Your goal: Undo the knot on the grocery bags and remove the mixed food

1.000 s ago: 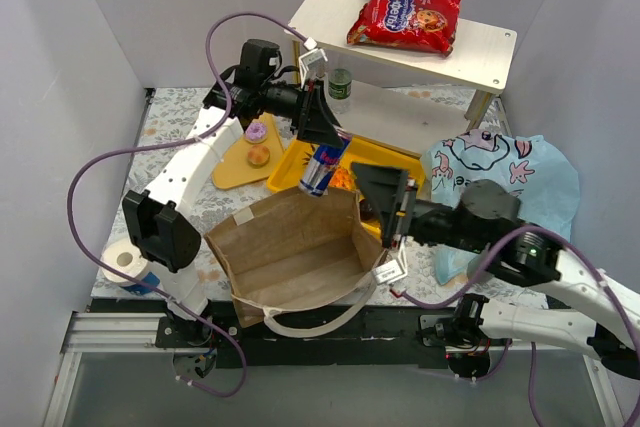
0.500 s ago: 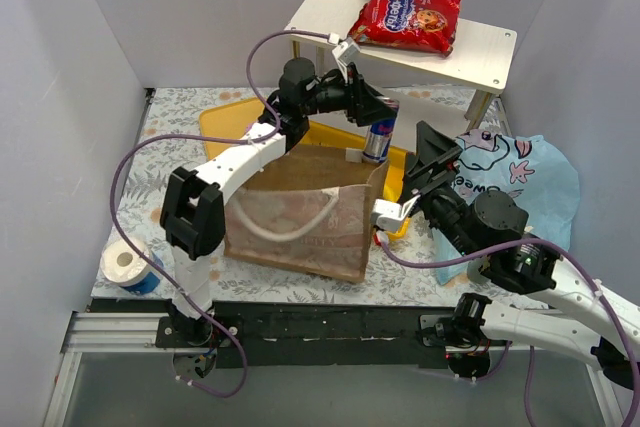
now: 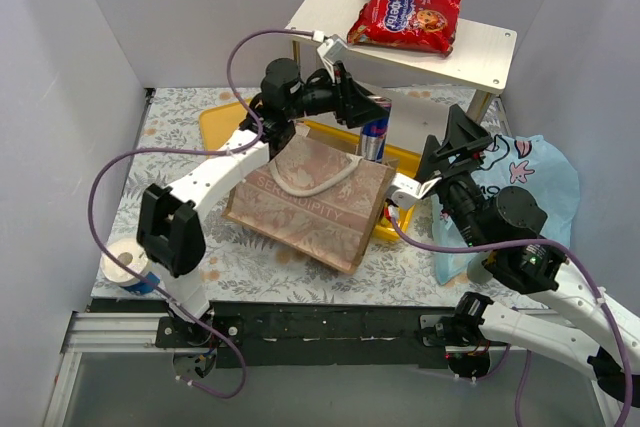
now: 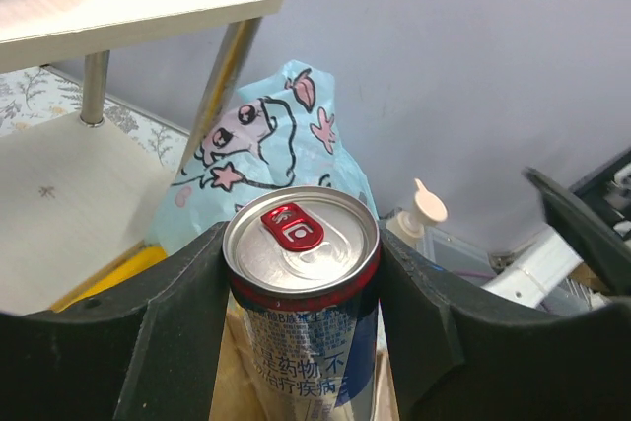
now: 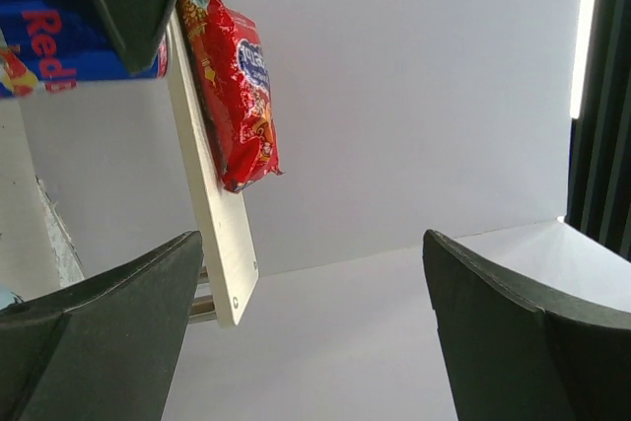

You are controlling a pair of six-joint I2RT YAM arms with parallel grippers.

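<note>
Over goes the brown paper bag (image 3: 305, 205)! Half a second back it stood nearly on end; now it lies tipped, printed face to the overhead camera, cream handle (image 3: 312, 179) looped across its upper side. The right gripper (image 3: 455, 144) has swung up and away to the right, off the bag's edge.

The left arm runs long from its base at the near-left corner. Its elbow sits by the tape roll (image 3: 123, 261), the forearm climbs diagonally across the table (image 3: 185, 132), and the wrist is bent over the bag's far edge. The left gripper (image 3: 372, 117) is clamped on the can (image 3: 375, 145), one finger on each side. The can is upright, lifted just beyond the bag, with the yellow tray (image 3: 222, 123) behind and below it. From the left wrist, the fingers (image 4: 187, 322) hug the silver top with its red tab, and the light-blue plastic bag (image 4: 281, 140) shows beyond.

The right arm is folded tight. Its elbow is off to the near right of the light-blue plastic bag (image 3: 540, 177), which is slumped at the right of the table. The wrist is cocked upward, the jaws are spread wide and nothing sits between them. The right wrist view looks out nearly level between its fingers (image 5: 99, 313): the white shelf (image 5: 212, 234) is edge-on, and the red cookie packet (image 5: 242, 86) lies on top of it. Overhead, that packet (image 3: 405, 15) lies on the shelf's upper board (image 3: 490, 47).
</note>
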